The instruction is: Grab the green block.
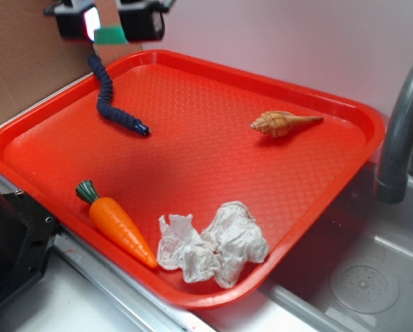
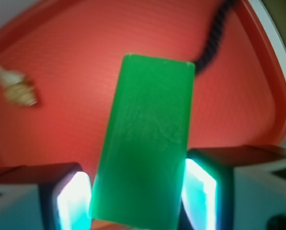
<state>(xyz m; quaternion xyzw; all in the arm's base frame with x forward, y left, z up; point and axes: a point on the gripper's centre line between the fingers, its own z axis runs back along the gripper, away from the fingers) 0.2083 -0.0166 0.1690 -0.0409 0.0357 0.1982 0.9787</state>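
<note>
The green block [image 2: 145, 143] fills the middle of the wrist view, a flat bright green rectangle clamped between my two fingers [image 2: 73, 199], high above the red tray [image 2: 85, 57]. In the exterior view my gripper [image 1: 109, 31] hangs at the top left, above the tray's far left corner, shut on the green block [image 1: 110, 34], whose green edge shows between the black fingers.
On the red tray [image 1: 192, 159] lie a dark blue segmented cord [image 1: 111, 100], a tan seashell [image 1: 282, 123], an orange toy carrot [image 1: 116, 223] and crumpled white paper [image 1: 213, 243]. A grey faucet [image 1: 400, 131] and metal sink [image 1: 365, 277] stand at the right.
</note>
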